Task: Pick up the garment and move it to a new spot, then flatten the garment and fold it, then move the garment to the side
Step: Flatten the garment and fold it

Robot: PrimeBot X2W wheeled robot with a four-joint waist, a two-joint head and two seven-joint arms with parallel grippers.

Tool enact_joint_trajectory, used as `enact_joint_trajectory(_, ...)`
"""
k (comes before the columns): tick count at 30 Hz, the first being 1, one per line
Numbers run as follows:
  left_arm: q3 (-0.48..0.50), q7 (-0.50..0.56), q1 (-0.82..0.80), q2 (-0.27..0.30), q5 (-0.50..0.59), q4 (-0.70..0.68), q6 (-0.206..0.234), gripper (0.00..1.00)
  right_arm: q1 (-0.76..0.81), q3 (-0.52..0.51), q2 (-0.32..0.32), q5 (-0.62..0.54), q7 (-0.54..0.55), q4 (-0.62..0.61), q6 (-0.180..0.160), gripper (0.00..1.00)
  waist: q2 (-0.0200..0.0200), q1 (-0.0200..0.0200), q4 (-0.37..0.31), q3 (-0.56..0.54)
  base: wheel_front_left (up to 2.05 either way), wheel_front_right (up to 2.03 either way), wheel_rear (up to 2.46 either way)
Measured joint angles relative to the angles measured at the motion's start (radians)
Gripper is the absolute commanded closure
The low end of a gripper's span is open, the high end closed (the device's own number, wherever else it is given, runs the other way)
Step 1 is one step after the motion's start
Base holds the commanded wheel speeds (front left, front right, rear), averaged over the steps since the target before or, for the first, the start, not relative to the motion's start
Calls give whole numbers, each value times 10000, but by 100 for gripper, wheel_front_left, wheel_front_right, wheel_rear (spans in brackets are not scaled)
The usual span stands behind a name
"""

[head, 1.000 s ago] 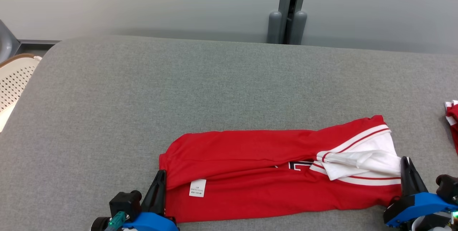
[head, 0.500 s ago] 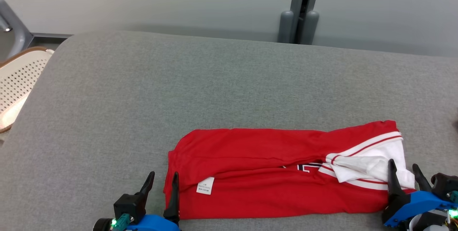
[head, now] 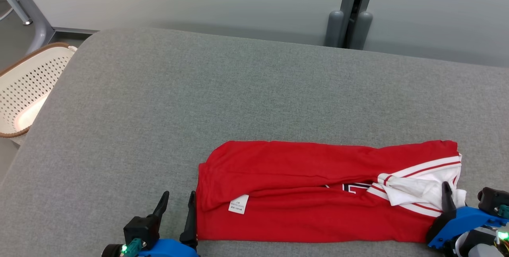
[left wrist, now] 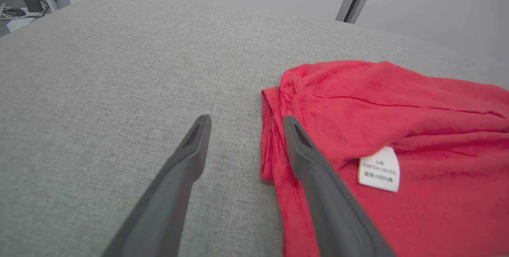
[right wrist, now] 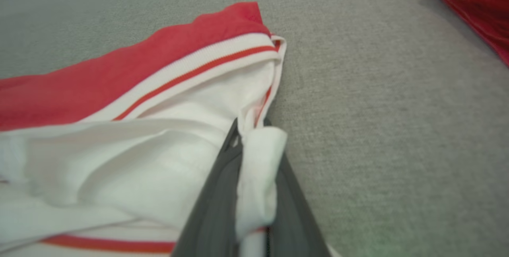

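red garment [head: 318, 193] lay as a long folded strip at the near edge of the grey cushion [head: 238, 90]. right gripper [right wrist: 251, 137] was pinched on the white sleeve fabric at its right end. left gripper [left wrist: 246, 123] was wide open and empty, straddling the left hem. My read: keep the left open and clear, so the right alone can carry its end over to the left and fold the strip.

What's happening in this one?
A two-armed robot is working on a red garment with white trim, lying folded into a long strip on the grey padded surface. Its right tool pinches the white fabric at the garment's right end. Its left tool stands open at the left end, one finger at the red edge, gripping nothing.
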Motion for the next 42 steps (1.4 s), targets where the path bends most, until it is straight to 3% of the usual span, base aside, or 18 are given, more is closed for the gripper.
enact_joint_trajectory(5, 148, 0, 64, 6, 13, -46, 48, 0, -36, -345, 21, 29, -71, -157, 27, 100, 0, 1, -198, -15, 0, 0, 0)
enact_joint_trajectory(12, 132, 0, 124, 0, 27, -23, 48, 0, 548, -1062, 270, -217, -27, -2615, 2, 100, 0, 2, -752, -128, 0, 0, 0)
enact_joint_trajectory(19, -132, 0, 71, -2, -105, 44, 58, 0, 1106, 780, 663, 627, -36, -5055, -4, 100, 0, 2, -921, -211, 0, 0, 0)
enact_joint_trajectory(29, -458, -2, -5, -2, -268, 176, 94, 0, 1797, 3942, 763, 2652, -38, -6023, -4, 100, 0, 0, 327, -478, 0, 0, 0)
enact_joint_trajectory(36, -514, -2, 196, 4, -276, 290, 146, 0, 1796, 5273, 773, 3438, -36, -5708, -4, 100, 0, -1, 1602, -588, 0, 0, 0)
enact_joint_trajectory(41, -502, 0, 280, 4, -270, 311, 144, 0, 1609, 5894, 777, 3942, -36, -5313, -4, 100, 0, 0, 2153, -497, 0, 0, 0)
enact_joint_trajectory(42, -504, 0, 313, 4, -268, 307, 146, 0, 1570, 6021, 777, 4086, -36, -5287, -6, 58, 0, 0, 2196, -476, 0, 0, 0)
